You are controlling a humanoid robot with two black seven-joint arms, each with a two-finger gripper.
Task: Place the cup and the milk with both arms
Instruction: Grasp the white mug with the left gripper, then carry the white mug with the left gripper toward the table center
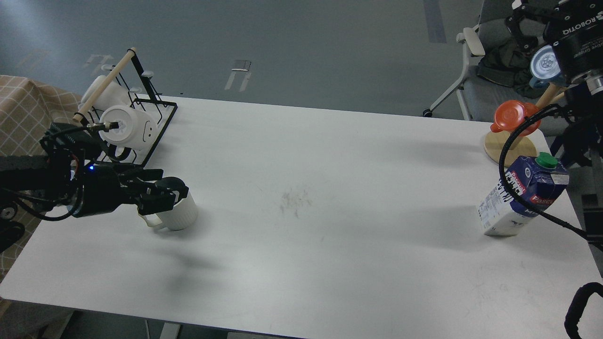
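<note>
Left gripper (pixel 158 193) pinches ribbed off-white cup (pixel 176 209) at rim; right gripper (pixel 556 28) state unclear; gable-top milk (pixel 520 195) upright on table (pixel 301 212).

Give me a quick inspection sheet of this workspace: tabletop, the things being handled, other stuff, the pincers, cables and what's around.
Surface: white table, faint dark scuffs near its middle.
Job's things: cup upright at the left; milk at the right, upright.
Clutter: black wire rack holding white mugs, back left; orange mug on a wooden stand, back right.
Grippers: left pincer closed on the cup's rim; right pincer raised above the table's back right corner, fingers unclear.
Cables: black cable looping in front of the milk.
Surroundings: grey floor, office chair back right, checked cloth at left.
</note>
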